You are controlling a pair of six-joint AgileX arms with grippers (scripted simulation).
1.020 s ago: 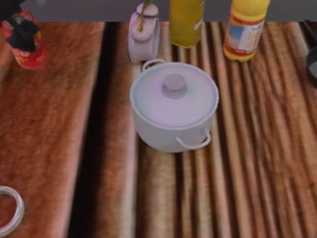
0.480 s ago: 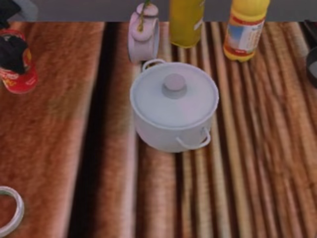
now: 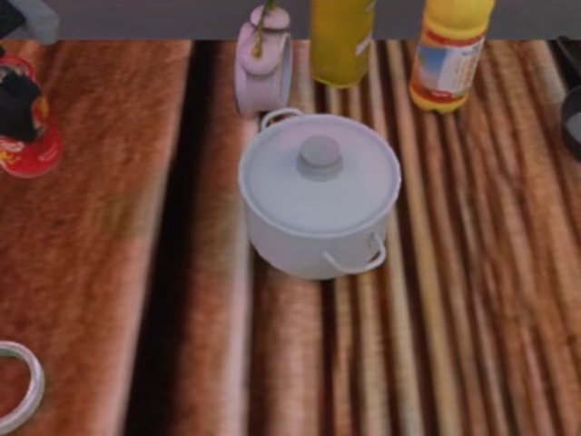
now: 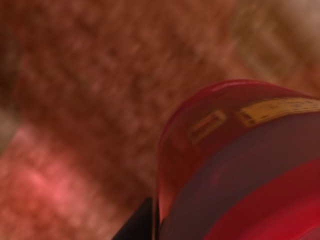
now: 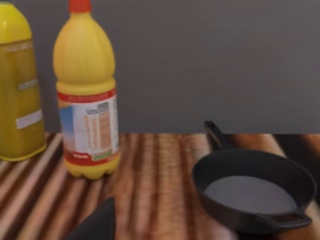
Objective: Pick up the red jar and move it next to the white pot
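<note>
A wooden table (image 3: 472,300) with reddish-brown and striped planks fills the scene, backed by a plain grey wall (image 5: 210,60). The white pot (image 3: 318,204) sits mid-table, lid on. Behind it stand two yellow bottles (image 3: 449,54) and a small pink alarm clock. A black pan (image 5: 252,192) lies at the right edge. The red jar (image 3: 27,136) is at the far left edge, well apart from the pot, grasped by the left gripper (image 3: 16,102). I cannot tell how the right gripper's fingers stand.

Left end effector (image 3: 16,102) matte black and blocky, grey arm segment (image 3: 32,18) behind
</note>
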